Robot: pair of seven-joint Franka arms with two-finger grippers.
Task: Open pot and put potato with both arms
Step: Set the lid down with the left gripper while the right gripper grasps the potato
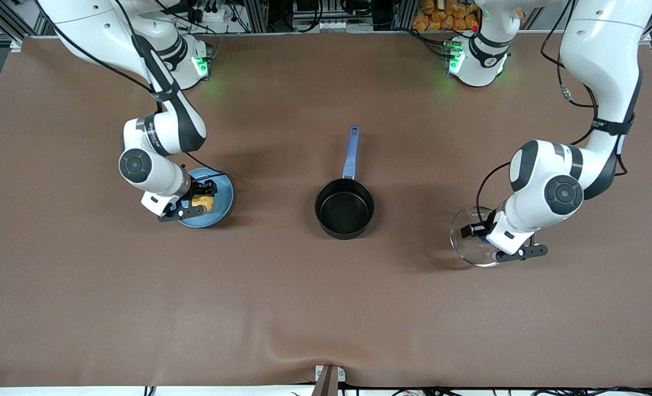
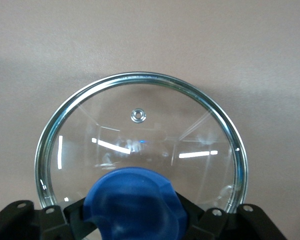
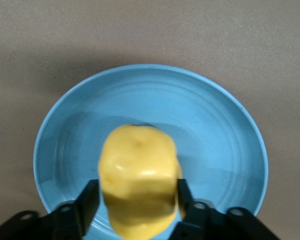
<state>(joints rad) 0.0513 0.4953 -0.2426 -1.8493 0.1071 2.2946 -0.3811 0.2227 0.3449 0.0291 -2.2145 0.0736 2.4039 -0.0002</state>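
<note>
A brown table, a blue plate, and clutter along the upper edge.

The brown tabletop (image 1: 326, 308) fills most of the frame, with a slight wrinkle at its lower middle edge. A flat light-blue plate (image 1: 224, 201) sits left of centre. At the upper edge, right of centre, orange lumpy items (image 1: 441, 16) are piled up, with a metal frame (image 1: 282, 16) and cables beside them.

Even, bright overhead light. Soft shadows pool under both arms and beside the pot (image 1: 344, 208). Ceiling strips glare off the lid (image 2: 140, 135). The potato (image 3: 137, 177) looks blurred up close, shadow at six o'clock.
</note>
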